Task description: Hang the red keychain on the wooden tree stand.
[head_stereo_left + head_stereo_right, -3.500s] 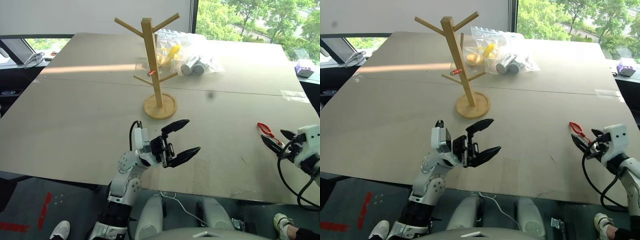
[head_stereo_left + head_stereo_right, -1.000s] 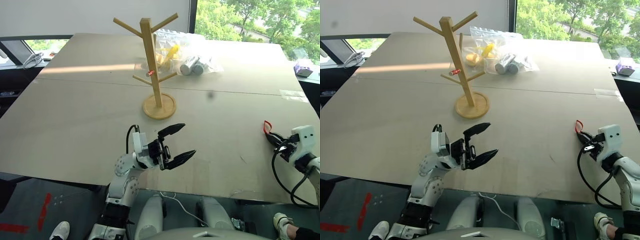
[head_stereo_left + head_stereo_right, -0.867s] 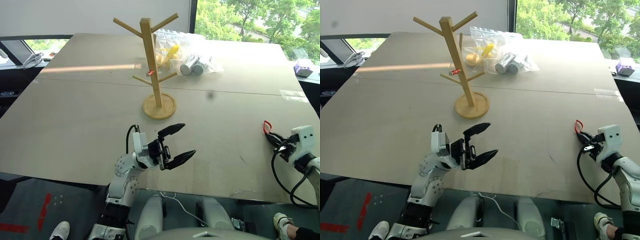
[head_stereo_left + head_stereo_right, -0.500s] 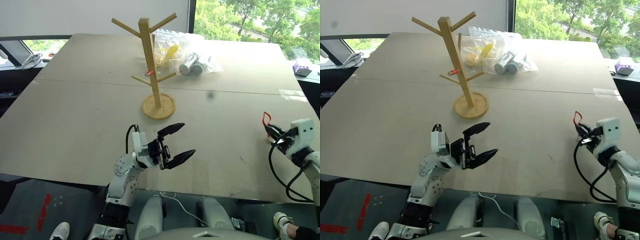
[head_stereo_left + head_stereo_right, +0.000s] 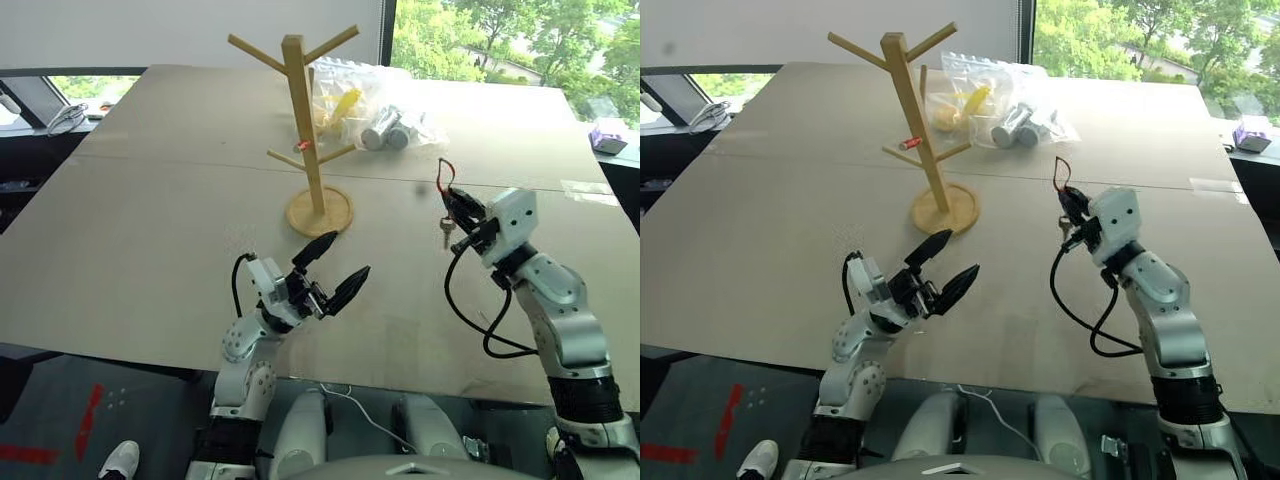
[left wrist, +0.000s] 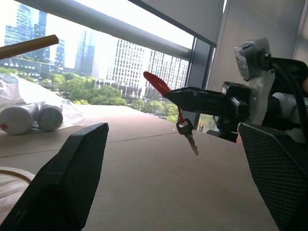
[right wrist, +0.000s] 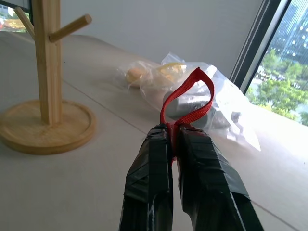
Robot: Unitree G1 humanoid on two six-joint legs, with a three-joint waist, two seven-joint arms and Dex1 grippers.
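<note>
Desk (image 5: 150, 220) had bare surface all round your two arms; its near edge ran just under the left pincer (image 5: 332, 268), which hung wide open. Wooden tree stand (image 5: 305, 120) stood mid-desk, plastic bags (image 5: 375, 110) just behind it. Your right pincer (image 5: 452, 208) was clamped on the red keychain (image 5: 441, 172) above the desk, right of the stand and apart from it: loop poking up past the fingertips, key (image 6: 187, 135) dangling below.

A wide grey-brown table (image 5: 150, 220) with clear plastic bags (image 5: 365, 105) of yellow pieces and grey cylinders at twelve o'clock. A small purple box (image 5: 607, 135) at two o'clock, off the table.
</note>
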